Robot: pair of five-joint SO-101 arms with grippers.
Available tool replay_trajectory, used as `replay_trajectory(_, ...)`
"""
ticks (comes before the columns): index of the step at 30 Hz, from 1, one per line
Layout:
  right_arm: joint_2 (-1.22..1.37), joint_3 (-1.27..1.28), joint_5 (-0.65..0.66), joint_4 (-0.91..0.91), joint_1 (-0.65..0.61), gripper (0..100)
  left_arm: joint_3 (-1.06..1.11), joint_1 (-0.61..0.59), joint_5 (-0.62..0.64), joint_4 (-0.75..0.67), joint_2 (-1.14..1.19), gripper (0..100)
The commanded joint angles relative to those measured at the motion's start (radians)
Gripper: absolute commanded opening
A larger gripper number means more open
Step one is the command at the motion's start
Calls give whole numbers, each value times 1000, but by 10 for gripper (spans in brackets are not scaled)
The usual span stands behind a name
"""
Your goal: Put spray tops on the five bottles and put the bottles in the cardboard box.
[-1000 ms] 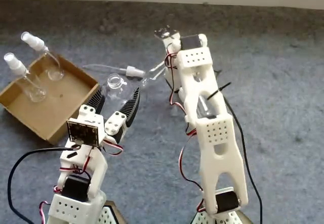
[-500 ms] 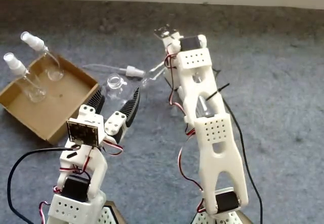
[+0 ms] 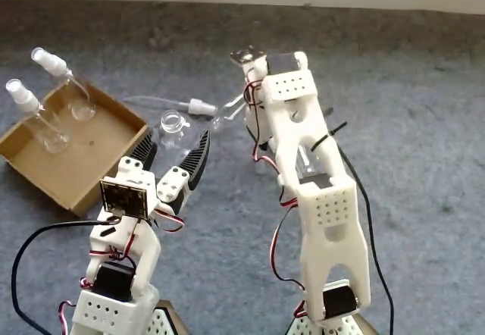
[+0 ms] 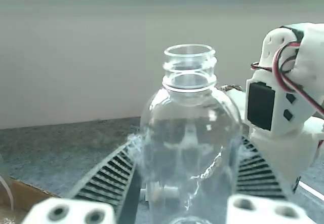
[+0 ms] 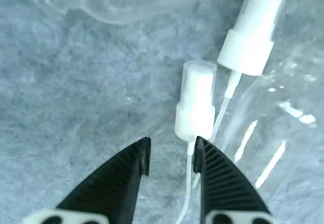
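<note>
Left gripper (image 3: 176,142) - black ribbed jaws closed against both sides of an uncapped bottle (image 3: 173,125). Bottle clear, upright, neck open, no spray top on it. It is held just beside the right corner of the cardboard box (image 3: 91,161), outside it.

Cardboard box - sits on the grey carpet (image 3: 424,161) at the left arm's side. Two capped bottles stand inside, one (image 3: 47,126) towards the middle, the other (image 3: 76,96) by the far wall. Both carry white spray tops.

Right arm (image 3: 303,145) is stretched out over the carpet beyond the held bottle. Right gripper (image 5: 172,145) - jaws apart, holding nothing, tips low over the carpet. Near spray top (image 5: 196,102), white, lies on the carpet just beside one fingertip; its thin tube runs along that finger. Cannot tell whether finger and top touch. Second spray top (image 5: 251,31) lies just past the first, tube angled towards it. A clear bottle (image 5: 126,1) lies on its side beyond the tops; another clear bottle (image 5: 283,122) lies alongside them.
</note>
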Motion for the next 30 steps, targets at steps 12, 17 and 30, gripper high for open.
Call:
replay_trajectory(12, 15, -4, 35, -67, 30, 138, 24, -18, -3, 5, 2, 119)
replay_trajectory(17, 47, -2, 38, -62, 15, 138, 24, -18, -3, 5, 2, 119)
replay_trajectory(30, 68, -12, 40, -39, 25, 8, 24, -13, -3, 40, -5, 119)
